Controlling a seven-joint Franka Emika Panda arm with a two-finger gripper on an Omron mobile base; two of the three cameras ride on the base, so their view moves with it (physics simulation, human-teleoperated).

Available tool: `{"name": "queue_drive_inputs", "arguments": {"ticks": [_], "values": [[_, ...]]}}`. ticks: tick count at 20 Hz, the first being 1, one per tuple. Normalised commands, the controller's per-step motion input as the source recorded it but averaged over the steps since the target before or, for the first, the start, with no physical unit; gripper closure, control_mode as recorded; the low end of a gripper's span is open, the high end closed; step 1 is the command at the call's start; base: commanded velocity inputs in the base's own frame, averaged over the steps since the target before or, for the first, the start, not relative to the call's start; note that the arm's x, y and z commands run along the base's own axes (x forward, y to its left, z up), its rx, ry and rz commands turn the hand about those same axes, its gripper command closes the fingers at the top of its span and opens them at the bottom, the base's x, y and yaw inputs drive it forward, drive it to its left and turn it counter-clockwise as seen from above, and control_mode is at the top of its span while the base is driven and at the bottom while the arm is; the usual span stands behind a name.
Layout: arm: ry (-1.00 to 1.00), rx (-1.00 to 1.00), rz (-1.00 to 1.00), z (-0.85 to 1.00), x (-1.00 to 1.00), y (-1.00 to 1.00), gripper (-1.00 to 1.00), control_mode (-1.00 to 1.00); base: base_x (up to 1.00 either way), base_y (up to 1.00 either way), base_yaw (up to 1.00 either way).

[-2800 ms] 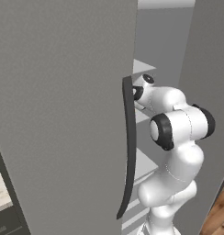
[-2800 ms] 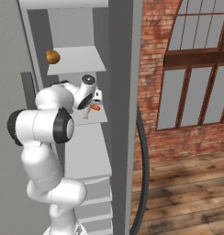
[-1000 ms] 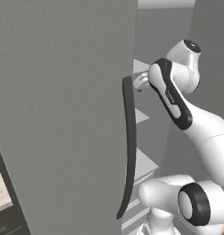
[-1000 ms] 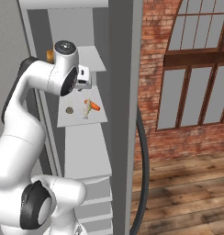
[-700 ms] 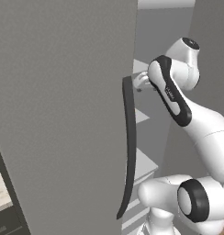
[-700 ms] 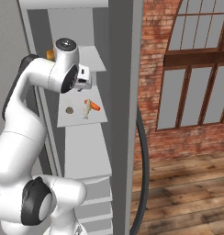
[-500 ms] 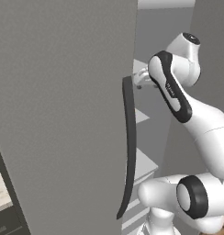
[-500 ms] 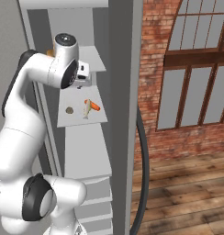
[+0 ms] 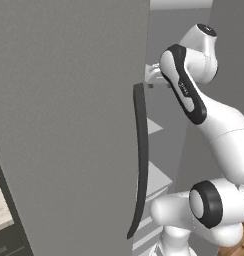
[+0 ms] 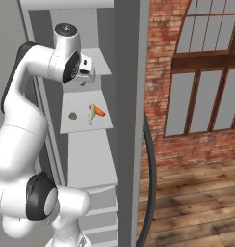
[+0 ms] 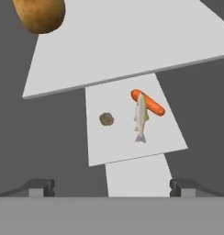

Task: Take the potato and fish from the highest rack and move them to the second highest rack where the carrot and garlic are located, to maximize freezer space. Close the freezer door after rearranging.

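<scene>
Two shelves carry everything you need to look at. In the hand view, the highest rack (image 11: 132, 41) spreads across the upper half of the frame, and the potato (image 11: 39, 14) sits at its far corner in the upper left, partly cut by the frame edge. Below it, in the middle of the frame, the second highest rack (image 11: 132, 137) holds three things: the carrot (image 11: 150, 103) lying on a slant toward the upper right of that board, the fish (image 11: 141, 117) stretched across it so the two touch (its head is over the carrot, its tail points down the frame), and a small brown lump, the garlic (image 11: 106, 119), a little apart to the left.

You can check the same board in the right base view: the carrot (image 10: 98, 111) and fish (image 10: 91, 116) lie together at centre, the garlic (image 10: 72, 116) to their left, on the second highest rack (image 10: 102, 126).

The gripper (image 10: 84, 77) hangs at the level of the highest rack (image 10: 102, 67), at the upper left of that frame; in the hand view its two finger tips (image 11: 39, 187) stand wide apart at the bottom corners, released, with nothing between them.

The freezer door (image 9: 69, 125) stands open and takes up the left of the left base view, its dark curved handle (image 9: 140, 165) running down the middle of the frame.
</scene>
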Motion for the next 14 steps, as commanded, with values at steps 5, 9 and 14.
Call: {"name": "queue_drive_inputs", "arguments": {"ticks": [5, 9, 14], "values": [[0.00, 0.08, 0.13, 0.00, 0.51, -0.03, -1.00, -1.00, 0.00, 0.00, 0.00], [-0.02, 0.03, 0.26, 0.13, 0.33, 0.06, -1.00, -1.00, 0.00, 0.00, 0.00], [-0.09, -0.09, 0.42, 0.45, 0.13, 0.26, -1.00, -1.00, 0.00, 0.00, 0.00]]}}
